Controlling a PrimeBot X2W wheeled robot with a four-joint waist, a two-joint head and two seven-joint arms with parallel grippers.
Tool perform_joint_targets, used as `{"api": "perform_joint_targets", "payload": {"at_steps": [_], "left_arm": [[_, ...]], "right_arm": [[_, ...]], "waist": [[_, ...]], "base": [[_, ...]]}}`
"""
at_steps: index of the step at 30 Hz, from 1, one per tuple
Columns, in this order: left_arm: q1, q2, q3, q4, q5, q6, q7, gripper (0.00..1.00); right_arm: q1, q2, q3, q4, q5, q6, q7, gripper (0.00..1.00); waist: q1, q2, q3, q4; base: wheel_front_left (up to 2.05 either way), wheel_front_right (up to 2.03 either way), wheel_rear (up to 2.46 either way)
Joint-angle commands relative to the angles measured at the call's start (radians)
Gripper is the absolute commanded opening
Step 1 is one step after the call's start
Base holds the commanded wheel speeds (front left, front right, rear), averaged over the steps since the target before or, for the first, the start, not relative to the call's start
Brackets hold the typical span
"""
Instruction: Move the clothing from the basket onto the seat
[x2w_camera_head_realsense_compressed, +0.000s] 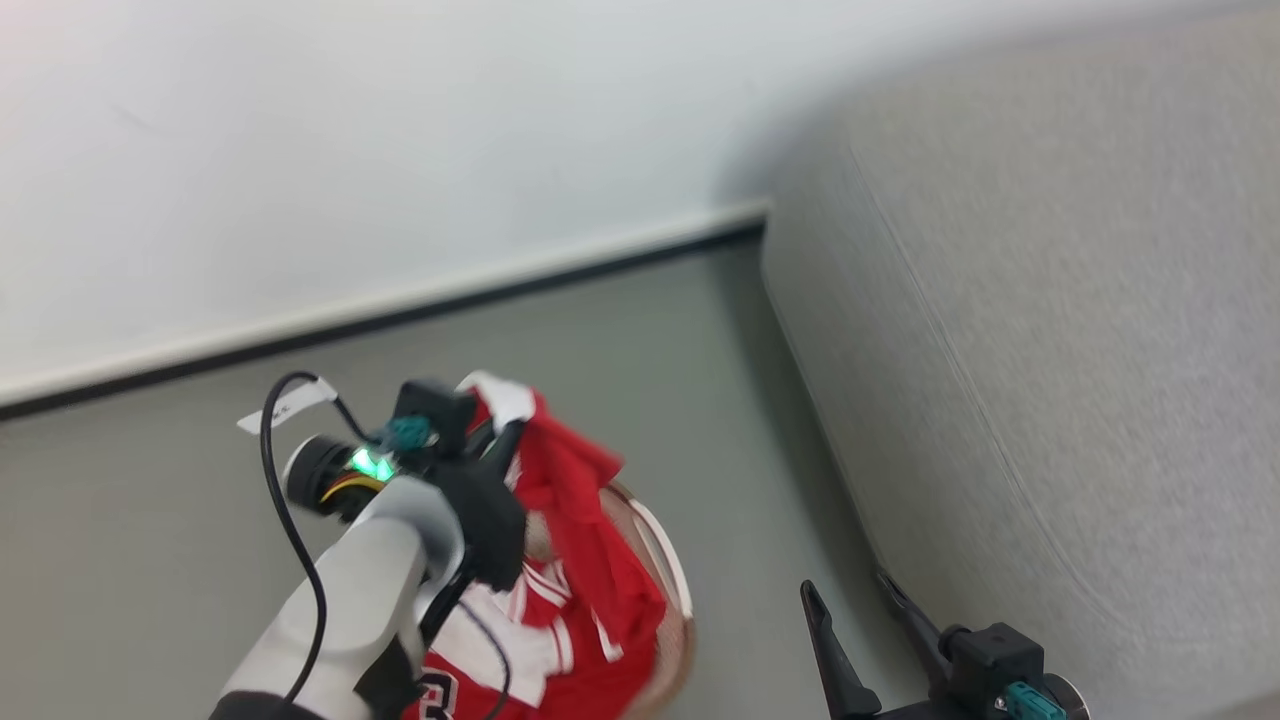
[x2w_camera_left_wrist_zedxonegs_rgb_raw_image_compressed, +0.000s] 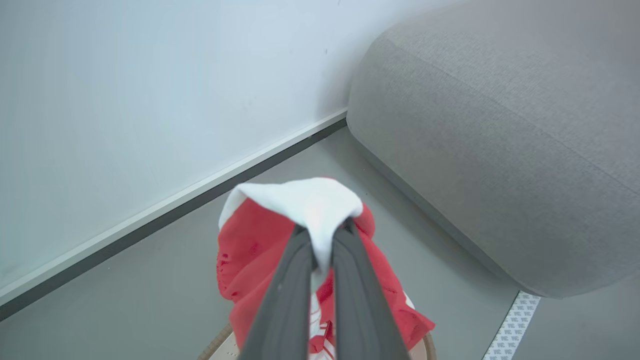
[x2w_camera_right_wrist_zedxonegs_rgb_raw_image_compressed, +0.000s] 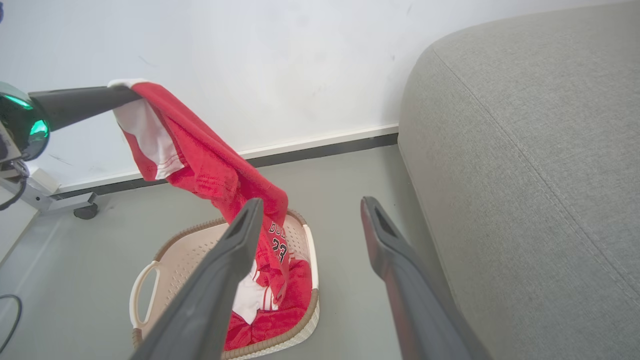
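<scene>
At left, the left gripper (x2w_camera_left_wrist_zedxonegs_rgb_raw_image_compressed: 322, 232) pinches the white edge of a red number-23 jersey (x2w_camera_right_wrist_zedxonegs_rgb_raw_image_compressed: 210, 165), raised above the cream perforated laundry basket (x2w_camera_right_wrist_zedxonegs_rgb_raw_image_compressed: 145, 280), where its lower half lies. In the centre, the right gripper (x2w_camera_right_wrist_zedxonegs_rgb_raw_image_compressed: 310, 207) stands spread, holding nothing. At right, the grey sofa cushion (x2w_camera_right_wrist_zedxonegs_rgb_raw_image_compressed: 525, 150) carries no clothing where visible, so the carry-over and drop remain. The floor (x2w_camera_right_wrist_zedxonegs_rgb_raw_image_compressed: 350, 175) is smooth grey-green and the wall (x2w_camera_right_wrist_zedxonegs_rgb_raw_image_compressed: 250, 60) white.

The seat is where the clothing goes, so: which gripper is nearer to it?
Right. The right gripper hangs open beside the seat's front edge; the left gripper is farther off, above the basket, shut on the clothing.
</scene>
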Motion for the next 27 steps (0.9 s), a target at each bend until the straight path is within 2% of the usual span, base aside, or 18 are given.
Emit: {"api": "perform_joint_targets", "payload": {"at_steps": [1,7,16,27], "left_arm": [[-0.006,-0.002,-0.019,-0.034,-0.030,0.006,0.009,0.00],[-0.079,-0.001,-0.104,-0.187,-0.127,0.060,0.038,0.00],[-0.128,-0.002,-0.186,-0.330,-0.221,0.125,0.033,0.00],[-0.143,-0.001,-0.312,-0.436,-0.318,0.160,0.044,0.00]], "right_arm": [[0.013,-0.004,0.004,-0.001,0.006,0.000,0.008,1.00],[-0.005,-0.003,0.008,0.003,0.021,0.000,0.041,1.00],[-0.024,-0.003,0.001,0.004,0.027,0.000,0.076,1.00],[-0.093,-0.003,0.069,0.039,0.050,0.000,0.195,1.00]], "waist": [[0.0003,0.0003,-0.196,0.156],[0.0003,0.0003,-0.258,0.217],[0.0003,0.0003,-0.287,0.257],[0.0003,0.0003,-0.295,0.275]], "base": [[0.00,0.00,0.00],[0.00,0.00,0.00],[0.00,0.00,0.00],[0.00,0.00,0.00]]}}
